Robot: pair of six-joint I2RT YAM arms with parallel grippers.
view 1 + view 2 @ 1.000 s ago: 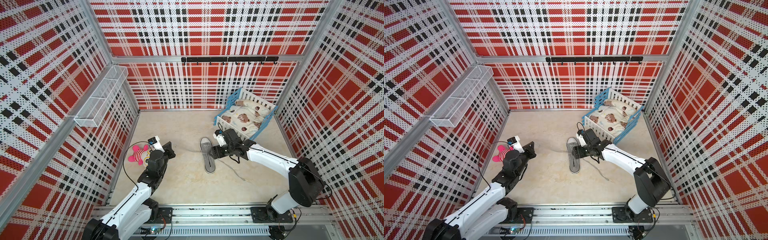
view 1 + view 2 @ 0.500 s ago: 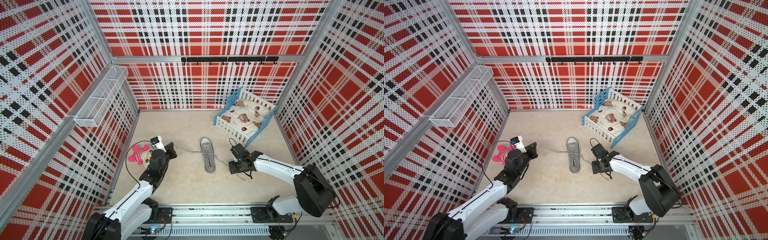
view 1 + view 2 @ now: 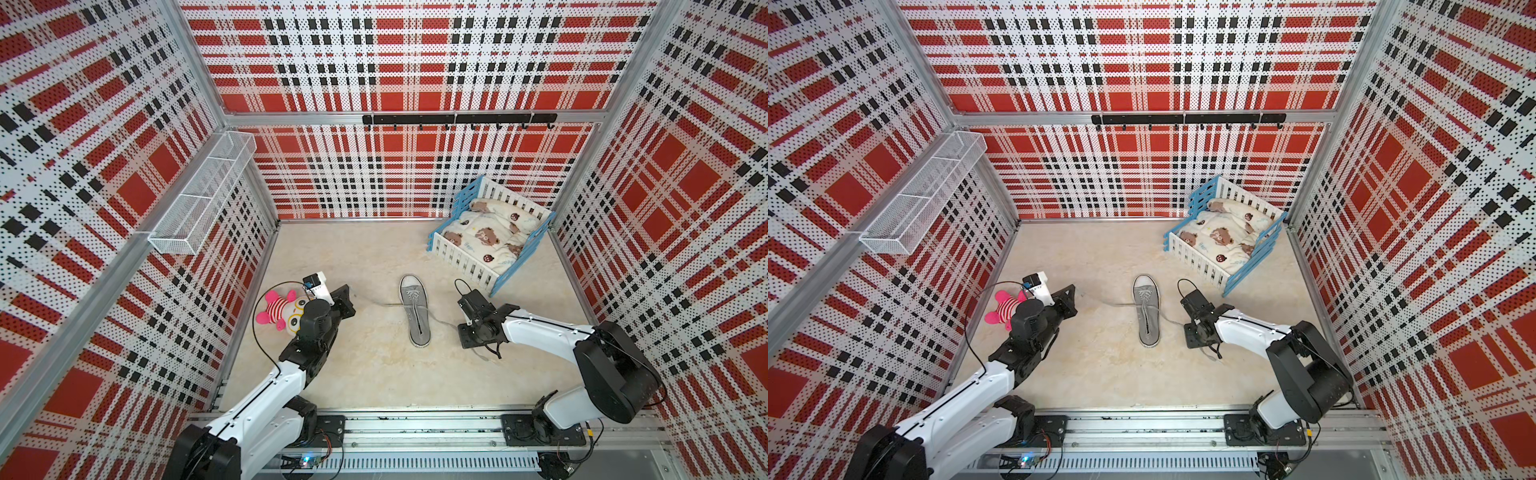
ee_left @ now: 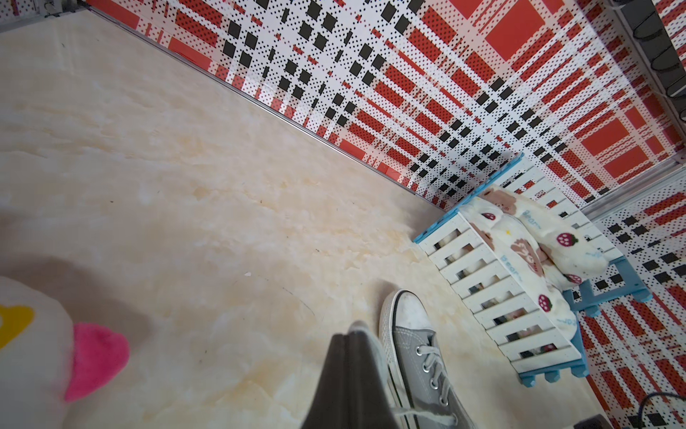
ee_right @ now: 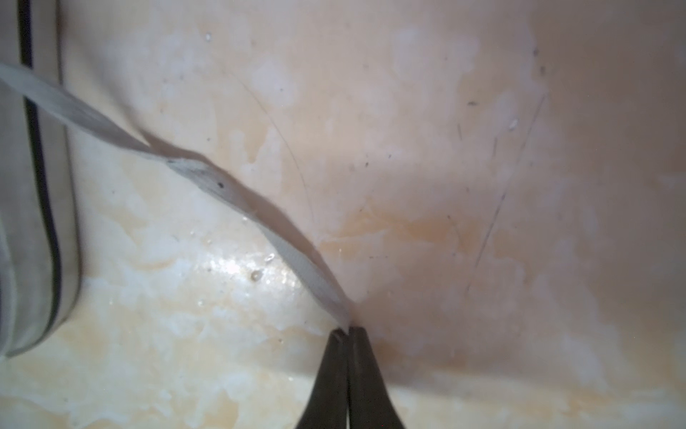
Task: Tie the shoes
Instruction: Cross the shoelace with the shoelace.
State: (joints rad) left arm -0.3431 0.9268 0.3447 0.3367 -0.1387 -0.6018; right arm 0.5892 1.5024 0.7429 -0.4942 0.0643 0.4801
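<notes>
here, bear-print bedding [image 3: 486, 239] fills the slatted crate [image 3: 461, 259]; right fingers [image 5: 365, 371] pinch a lace [image 5: 237, 193], left fingers [image 4: 349, 379] closed.

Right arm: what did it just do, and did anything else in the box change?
The right arm drew back from the shoe toward the robot's right, and its jaws shut on a lace. Shoe, plush toy and left arm stayed put.

Both top views are bright, evenly lit and sharp around the sneaker [image 3: 417, 311]; the plaid walls [image 3: 415, 174] bow toward the frame edges. The right wrist view is soft-focused, with floor [image 5: 230, 267] glare near the sneaker and shadow around the right gripper [image 5: 349, 330]. The left wrist view blurs the plush toy [image 4: 33, 353].
</notes>
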